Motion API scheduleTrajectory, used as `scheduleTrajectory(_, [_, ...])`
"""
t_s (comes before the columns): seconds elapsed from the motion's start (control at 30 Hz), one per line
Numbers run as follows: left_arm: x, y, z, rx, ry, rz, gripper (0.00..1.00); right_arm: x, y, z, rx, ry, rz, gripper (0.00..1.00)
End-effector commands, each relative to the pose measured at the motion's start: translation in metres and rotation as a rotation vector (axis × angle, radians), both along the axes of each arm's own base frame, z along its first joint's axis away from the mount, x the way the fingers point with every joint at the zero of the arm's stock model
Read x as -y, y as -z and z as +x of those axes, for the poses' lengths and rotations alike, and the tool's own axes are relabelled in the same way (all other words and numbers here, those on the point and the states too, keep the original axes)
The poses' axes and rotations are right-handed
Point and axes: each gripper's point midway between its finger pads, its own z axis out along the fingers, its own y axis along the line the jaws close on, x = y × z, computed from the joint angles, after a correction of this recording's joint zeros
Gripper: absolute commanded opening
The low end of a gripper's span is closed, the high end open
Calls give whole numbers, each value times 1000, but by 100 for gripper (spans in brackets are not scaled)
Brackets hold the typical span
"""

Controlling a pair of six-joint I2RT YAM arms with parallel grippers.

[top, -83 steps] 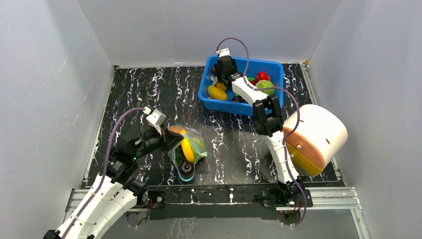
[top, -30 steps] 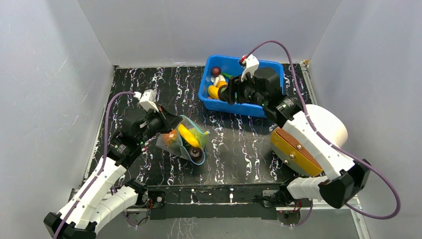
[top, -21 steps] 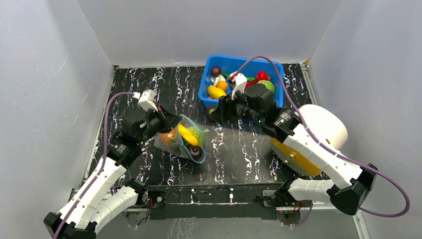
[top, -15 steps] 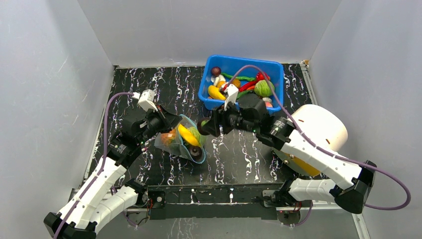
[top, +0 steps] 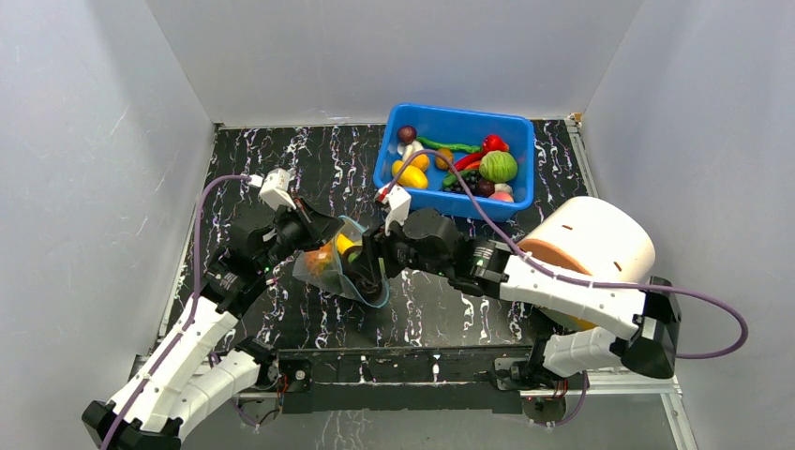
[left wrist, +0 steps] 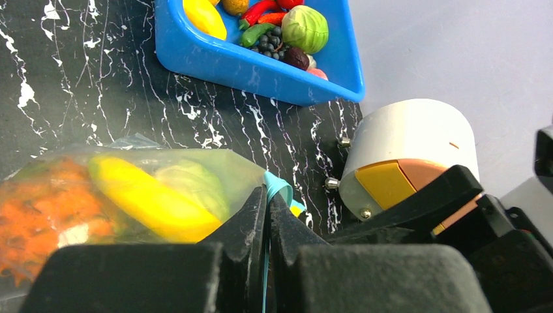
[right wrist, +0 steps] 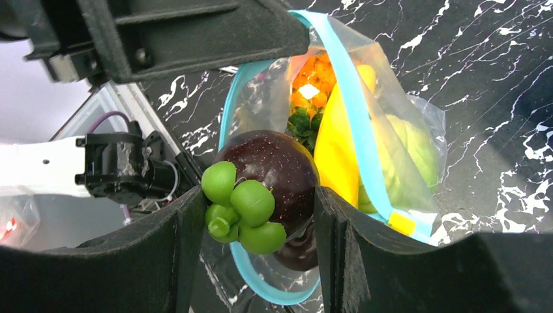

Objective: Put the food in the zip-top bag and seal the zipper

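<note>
Marbled table point(top: 281, 159), mangosteen point(right wrist: 280, 169) perhaps, right-wrist view only

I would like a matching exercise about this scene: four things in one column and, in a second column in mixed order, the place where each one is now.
1. purple fruit
2. red pepper
3. zipper strip
4. orange spiky toy

a. in the blue bin
b. inside the clear bag
c. pinched by the left arm's jaws
d. between the right arm's jaws

Pairs: 1-d, 2-a, 3-c, 4-b
</note>
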Motion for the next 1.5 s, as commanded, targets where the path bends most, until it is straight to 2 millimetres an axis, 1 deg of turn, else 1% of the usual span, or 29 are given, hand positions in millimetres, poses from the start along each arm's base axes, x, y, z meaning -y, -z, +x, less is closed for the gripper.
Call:
scheduleTrajectory(0.0, [5,-26,-3,60,10,-90,0,-14,-17,23,58,106,117,26])
scheduleTrajectory(0.07, [6,-29,-4,59,9,-116,0,-19,-14,26,57,115,146,27])
scheduleTrajectory(0.2, [8,-32,-6,50,15,-147,0,-27,-5,28,32,126,185,31])
scheduleTrajectory(0.33, [9,-34,-8,52,17,-168,0,-40,-4,21,-13,83,241,35])
scheduleTrajectory(0.37, [9,-33,-8,51,15,-169,0,-42,-2,20,-22,74,247,37])
scheduleTrajectory(0.43, [8,-32,-8,50,10,-168,0,-42,0,19,-29,71,247,47])
scheduleTrajectory(0.47, [7,-31,-8,50,8,-167,0,-42,2,19,-31,72,238,55])
scheduleTrajectory(0.53, [6,-28,-9,44,4,-165,0,-37,2,20,-31,86,215,65])
scheduleTrajectory(0.57, [6,-27,-9,43,4,-165,0,-33,1,22,-23,103,198,69])
scheduleTrajectory(0.63, [5,-26,-10,42,3,-163,0,-22,-3,25,-12,134,154,72])
scheduleTrajectory(0.73, [5,-26,-9,47,1,-154,0,-4,-9,26,-5,168,85,74])
scheduleTrajectory(0.8, [4,-27,-9,52,-2,-154,0,5,-14,25,-10,184,54,74])
scheduleTrajectory(0.87, [4,-26,-8,52,-4,-153,0,17,-14,21,-41,208,24,72])
scheduleTrajectory(1.0, [5,-26,-6,52,-4,-151,0,37,-14,13,-116,272,32,68])
scheduleTrajectory(1.13, [5,-26,-5,53,-4,-150,0,51,2,6,-178,311,5,59])
scheduleTrajectory(1.27, [6,-26,-6,52,0,-147,0,54,15,2,-203,311,-8,53])
scheduleTrajectory(1.37, [5,-25,-6,51,-2,-146,0,47,25,-1,-233,294,-22,51])
scheduleTrajectory(1.43, [5,-26,-7,52,-2,-148,0,43,35,-2,-262,294,-31,50])
scheduleTrajectory(1.47, [5,-25,-7,51,-1,-148,0,43,43,-1,-278,308,-43,48])
